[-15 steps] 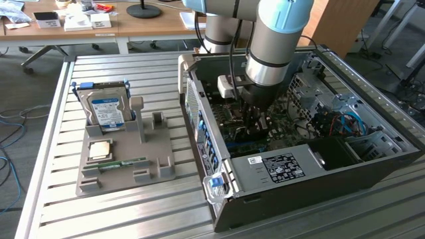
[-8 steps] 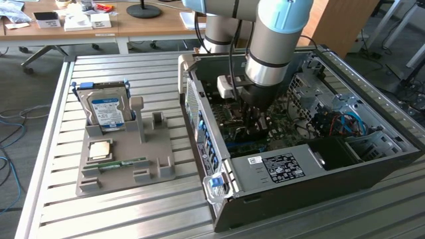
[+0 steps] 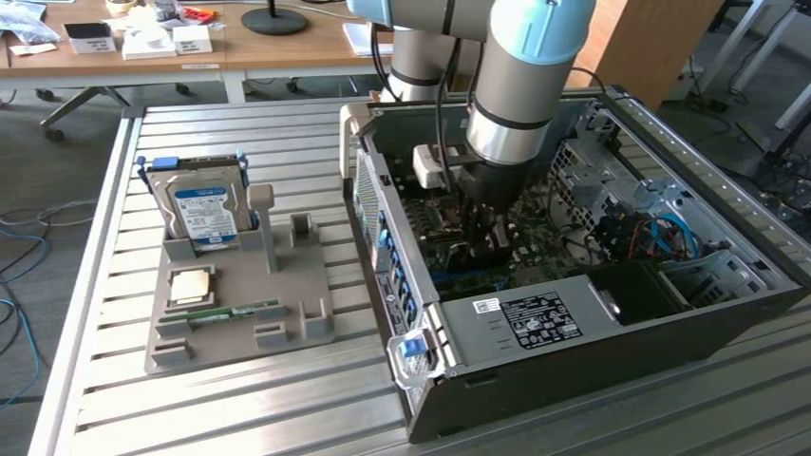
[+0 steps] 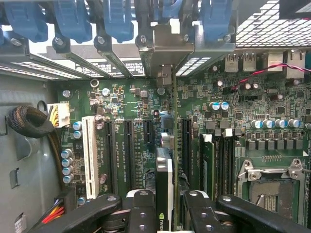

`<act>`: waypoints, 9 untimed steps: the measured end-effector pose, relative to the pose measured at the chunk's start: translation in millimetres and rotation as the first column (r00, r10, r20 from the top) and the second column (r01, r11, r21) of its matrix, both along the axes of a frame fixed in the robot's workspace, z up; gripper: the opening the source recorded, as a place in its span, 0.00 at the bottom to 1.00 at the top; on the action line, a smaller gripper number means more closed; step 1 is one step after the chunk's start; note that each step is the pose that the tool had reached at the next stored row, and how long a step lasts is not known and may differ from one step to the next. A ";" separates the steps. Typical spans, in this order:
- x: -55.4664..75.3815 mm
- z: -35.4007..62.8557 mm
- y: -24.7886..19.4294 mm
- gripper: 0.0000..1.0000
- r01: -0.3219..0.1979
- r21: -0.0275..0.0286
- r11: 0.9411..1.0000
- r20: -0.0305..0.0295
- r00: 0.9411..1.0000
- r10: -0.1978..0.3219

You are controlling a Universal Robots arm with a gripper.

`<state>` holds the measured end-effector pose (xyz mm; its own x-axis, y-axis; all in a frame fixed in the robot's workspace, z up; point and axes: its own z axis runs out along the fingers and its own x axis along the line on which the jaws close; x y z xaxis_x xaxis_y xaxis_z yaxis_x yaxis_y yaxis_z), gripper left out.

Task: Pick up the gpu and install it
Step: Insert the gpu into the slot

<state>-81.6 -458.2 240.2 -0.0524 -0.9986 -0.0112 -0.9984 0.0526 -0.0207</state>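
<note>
My gripper [image 3: 488, 237] reaches down inside the open computer case [image 3: 609, 361], just over the motherboard [image 4: 131, 97]. In the wrist view the gpu [image 4: 164, 179] shows edge-on between my two black fingers [image 4: 141, 213], a thin card with a green logo on its near end. My gripper [image 4: 170, 216] is shut on the gpu. The card runs straight away from the fingers along the row of black expansion slots [image 4: 127, 150], and its silver end bracket [image 4: 167, 48] meets the case's rear wall. Whether its lower edge sits in a slot is hidden.
On the slatted table at the exterior view's left stands a grey holder [image 3: 273, 328] with a hard drive [image 3: 203, 211], a processor chip [image 3: 193, 285] and a green memory stick [image 3: 235, 311]. Blue latches [image 4: 73, 19], a white slot [image 4: 90, 155], a cable bundle [image 4: 29, 121] and the processor socket [image 4: 272, 189] surround the card.
</note>
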 end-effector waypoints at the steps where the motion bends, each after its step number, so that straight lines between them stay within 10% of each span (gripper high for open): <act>1: 0.0 0.0 0.0 0.27 0.000 0.000 1.000 0.000 1.000 0.000; 9: -0.2 0.1 0.0 0.27 0.000 0.000 1.000 -0.001 1.000 0.000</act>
<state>-81.8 -458.2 240.3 -0.0525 -0.9986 -0.0113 -0.9984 0.0527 -0.0201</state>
